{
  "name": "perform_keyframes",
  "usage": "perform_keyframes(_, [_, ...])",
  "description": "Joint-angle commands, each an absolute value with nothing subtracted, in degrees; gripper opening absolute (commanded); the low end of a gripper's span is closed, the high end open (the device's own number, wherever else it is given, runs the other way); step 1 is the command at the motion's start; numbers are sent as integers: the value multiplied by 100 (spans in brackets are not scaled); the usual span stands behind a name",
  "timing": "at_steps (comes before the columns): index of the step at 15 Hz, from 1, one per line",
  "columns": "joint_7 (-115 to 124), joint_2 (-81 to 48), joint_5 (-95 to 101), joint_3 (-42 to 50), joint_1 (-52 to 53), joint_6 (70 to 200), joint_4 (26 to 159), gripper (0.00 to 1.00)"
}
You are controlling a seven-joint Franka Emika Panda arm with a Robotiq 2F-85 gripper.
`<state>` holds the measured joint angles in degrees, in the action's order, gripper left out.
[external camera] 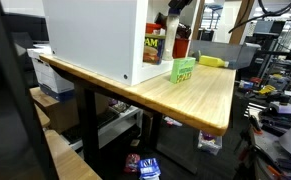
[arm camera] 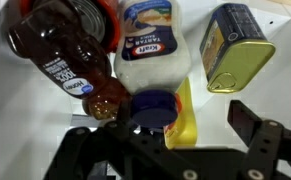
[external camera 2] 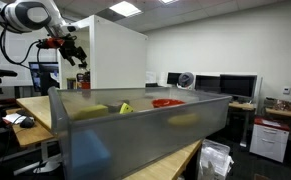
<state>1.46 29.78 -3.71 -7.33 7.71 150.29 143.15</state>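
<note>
In the wrist view my gripper (arm camera: 183,122) stands open, its dark fingers (arm camera: 247,122) spread wide at the bottom of the picture. Just beyond it lies a white Kraft jar (arm camera: 150,50), and its blue lid (arm camera: 153,108) is close to the left finger. A yellow bottle (arm camera: 188,120) lies in the gap between the fingers, and nothing is gripped. Left of the jar is a brown bottle (arm camera: 65,55), and right of it a yellow-green tin (arm camera: 235,45). In both exterior views the gripper (external camera: 175,10) (external camera 2: 75,52) hangs high by the white cabinet (external camera: 95,40).
The white cabinet (external camera 2: 120,55) stands on a wooden table (external camera: 200,100), with a green box (external camera: 183,70) and a yellow item (external camera: 213,61) beside it. A grey translucent bin (external camera 2: 135,125) fills the foreground of an exterior view. Desks and monitors (external camera 2: 225,85) stand behind.
</note>
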Motion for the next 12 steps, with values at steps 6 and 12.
perform_keyframes(6, [817, 2897, 259, -1134, 251, 15333, 14341, 62])
perform_keyframes(12, [1061, 2935, 499, -1263, 63, 15236, 14307, 29])
